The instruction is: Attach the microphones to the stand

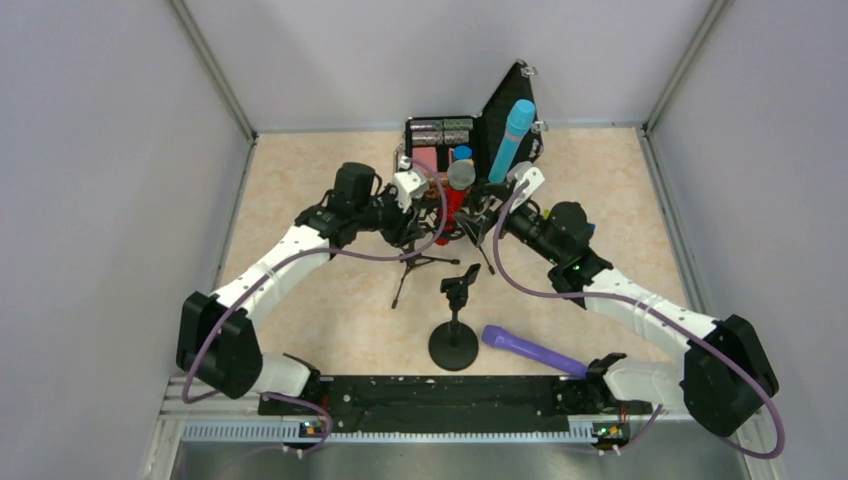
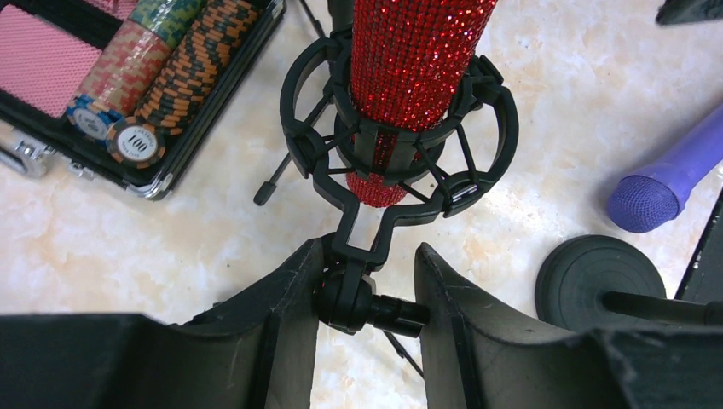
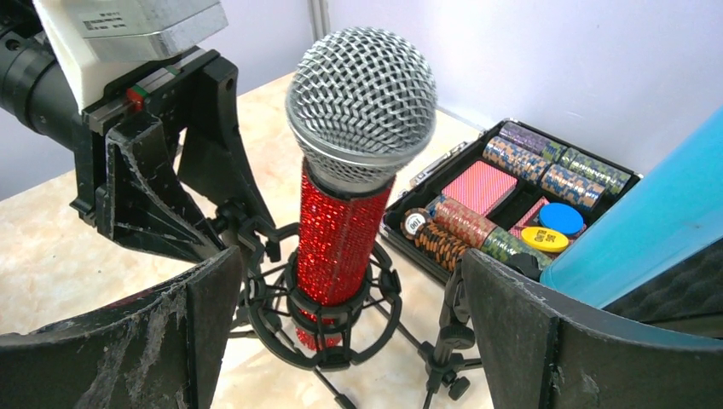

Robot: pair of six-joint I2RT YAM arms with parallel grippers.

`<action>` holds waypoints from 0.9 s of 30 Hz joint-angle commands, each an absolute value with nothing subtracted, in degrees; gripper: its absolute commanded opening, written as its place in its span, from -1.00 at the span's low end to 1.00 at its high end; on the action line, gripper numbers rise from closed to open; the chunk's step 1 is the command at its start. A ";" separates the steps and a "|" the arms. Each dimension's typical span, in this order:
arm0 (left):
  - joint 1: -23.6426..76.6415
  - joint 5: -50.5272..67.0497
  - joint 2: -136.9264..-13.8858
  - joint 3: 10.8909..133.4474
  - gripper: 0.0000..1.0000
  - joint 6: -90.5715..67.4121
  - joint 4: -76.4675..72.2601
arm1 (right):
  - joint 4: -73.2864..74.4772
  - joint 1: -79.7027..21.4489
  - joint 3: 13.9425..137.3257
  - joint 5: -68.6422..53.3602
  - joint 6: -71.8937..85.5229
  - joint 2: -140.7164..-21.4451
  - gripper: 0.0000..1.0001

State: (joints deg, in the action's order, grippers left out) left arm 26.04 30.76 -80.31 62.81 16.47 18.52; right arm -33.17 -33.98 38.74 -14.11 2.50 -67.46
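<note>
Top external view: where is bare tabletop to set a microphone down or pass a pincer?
Free: far-left table between wall and left arm; far-right corner between case and right wall; near-left strip between left arm and round-base stand. Crowded: centre back, where left pincer grips the tripod stand, right pincer brackets its red microphone, beside case and blue microphone.

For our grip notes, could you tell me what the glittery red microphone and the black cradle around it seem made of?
Glittery red microphone: sparkling bead-like covering, probably rhinestones; its silver head, woven wire mesh, likely metal. Black cradle: matte moulded plastic, with thin struts.
</note>
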 commanded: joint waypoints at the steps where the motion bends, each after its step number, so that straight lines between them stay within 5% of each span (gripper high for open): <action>1: 25.60 27.50 -73.84 60.37 -1.00 14.94 11.48 | -34.45 -34.19 38.29 -13.51 1.56 -65.30 0.93; 12: 24.90 15.28 -63.42 52.12 -1.00 10.99 -1.77 | -34.36 -34.23 38.12 -13.35 1.41 -65.08 0.93; 27: 24.79 9.75 -61.78 57.41 -1.00 6.69 -2.32 | -32.75 -34.26 38.15 -13.31 1.23 -64.20 0.94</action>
State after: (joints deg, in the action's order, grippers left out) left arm 25.10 11.84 -64.07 52.47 7.99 6.07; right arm -32.45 -33.98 38.24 -13.50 1.93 -66.08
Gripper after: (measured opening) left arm 0.455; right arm 0.967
